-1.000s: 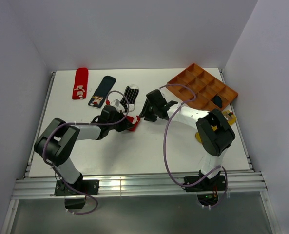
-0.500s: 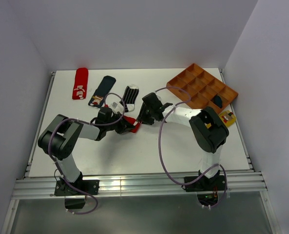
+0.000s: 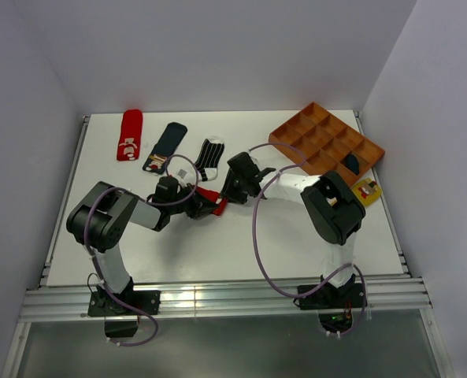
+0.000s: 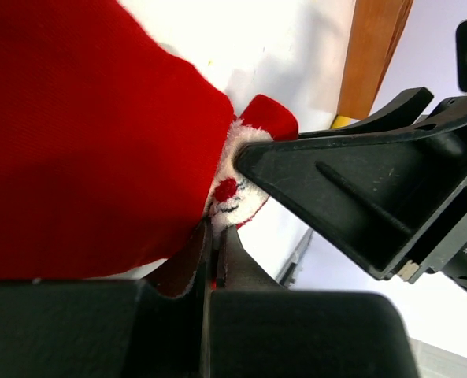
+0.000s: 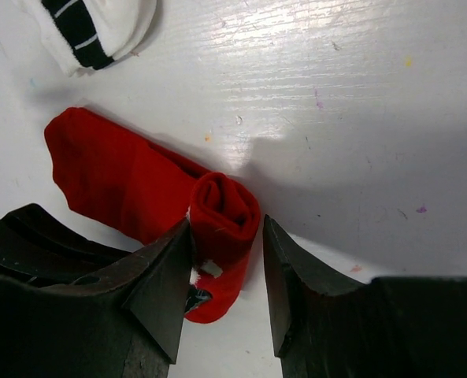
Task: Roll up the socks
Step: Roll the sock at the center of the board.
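A red sock with white marks (image 3: 210, 196) lies mid-table, its near end rolled up (image 5: 221, 216) and the rest flat (image 5: 107, 177). My left gripper (image 3: 198, 206) is shut on this sock's edge (image 4: 83, 142), jaws pinched tight around the fabric. My right gripper (image 3: 231, 189) is open and straddles the rolled end (image 5: 227, 236); its left finger touches the roll and its right finger (image 5: 284, 268) stands apart. Its finger also shows in the left wrist view (image 4: 359, 189). A second red sock (image 3: 129, 134), a navy sock with a patch (image 3: 164, 146) and a striped sock (image 3: 210, 157) lie flat behind.
An orange compartment tray (image 3: 316, 130) stands at the back right with a dark navy sock (image 3: 351, 163) in one cell. A mustard yellow piece (image 3: 367, 190) lies beside the right arm. The striped sock's end (image 5: 91, 27) is close behind the red sock.
The right gripper has moved left and closed in over the red sock's rolled end. The left gripper has shifted slightly left, still holding the sock.
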### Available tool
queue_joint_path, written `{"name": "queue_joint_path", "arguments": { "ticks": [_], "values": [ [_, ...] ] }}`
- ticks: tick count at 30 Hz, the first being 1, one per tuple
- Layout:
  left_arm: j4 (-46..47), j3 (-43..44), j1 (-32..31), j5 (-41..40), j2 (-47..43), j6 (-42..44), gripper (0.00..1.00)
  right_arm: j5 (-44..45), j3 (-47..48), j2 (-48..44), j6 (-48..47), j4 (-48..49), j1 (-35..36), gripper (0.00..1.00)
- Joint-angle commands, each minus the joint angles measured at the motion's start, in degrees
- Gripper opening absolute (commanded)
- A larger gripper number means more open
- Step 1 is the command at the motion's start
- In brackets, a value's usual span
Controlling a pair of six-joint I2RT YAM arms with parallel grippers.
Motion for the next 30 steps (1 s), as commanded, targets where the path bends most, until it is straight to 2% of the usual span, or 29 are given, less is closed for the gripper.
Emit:
{"name": "queue_joint_path", "arguments": {
  "ticks": [1, 6, 10, 11, 12, 16, 17, 18, 19, 22, 24, 26, 27, 29, 30],
  "values": [
    [-0.8, -1.8, 0.2, 0.6, 2.3, -2.3, 0.01, 1.1, 2.0, 1.0, 0.2, 0.6, 1.2, 0.47],
    [0.7, -1.8, 0.4, 1.8, 3.5, -3.9, 0.01, 1.5, 1.5, 1.3, 0.6, 0.9, 1.2, 0.46],
    [0.9, -2.0, 0.4, 1.9, 3.8, -3.9, 0.01, 2.5, 2.5, 2.4, 0.1, -0.5, 1.3, 0.34],
    [0.5, -1.9, 0.5, 1.7, 3.7, -3.7, 0.01, 2.5, 2.8, 2.6, 0.0, -1.2, 1.3, 0.24],
    [0.2, -1.8, 0.5, 1.6, 3.5, -3.1, 0.01, 2.5, 3.4, 3.2, -0.2, -1.6, 1.3, 0.19],
    [-3.8, -1.0, 0.4, 0.3, 2.2, -0.4, 0.04, 2.5, 4.8, 4.3, -0.3, -4.9, 1.3, 0.01],
    [-4.8, -0.4, 0.4, -0.5, 1.4, 1.5, 0.08, 2.8, 5.5, 4.7, -0.5, -5.6, 1.3, 0.0],
    [-6.2, -0.1, 0.3, -1.1, 0.9, 2.5, 0.08, 3.9, 6.0, 4.8, -0.5, -6.4, 1.3, 0.0],
    [-7.4, 0.2, 0.2, -1.7, 0.3, 3.5, 0.15, 4.2, 6.5, 5.0, -0.7, -7.9, 1.3, 0.0],
    [-12.8, 1.2, -0.6, -6.1, -3.1, 7.9, 0.31, 4.5, 7.8, 5.6, -1.1, -10.1, 1.3, 0.0],
    [-18.5, 2.5, -2.1, -12.0, -6.5, 11.9, 0.4, 4.5, 8.5, 6.0, -1.2, -10.9, 1.3, 0.0],
    [-22.2, 4.0, -4.3, -17.3, -10.4, 16.1, 0.45, 4.4, 8.9, 6.3, -1.4, -11.6, 1.3, 0.0],
    [-26.1, 4.5, -5.5, -23.0, -11.6, 17.5, 0.46, 4.3, 9.2, 6.5, -1.4, -11.9, 1.3, 0.0],
    [-28.3, 5.6, -9.1, -29.0, -14.9, 21.3, 0.47, 4.3, 9.6, 6.8, -1.7, -12.5, 1.3, 0.0],
    [-30.2, 5.9, -10.5, -35.7, -15.8, 22.4, 0.47, 4.4, 10.0, 6.9, -1.7, -12.9, 1.3, 0.0]
  ]
}}
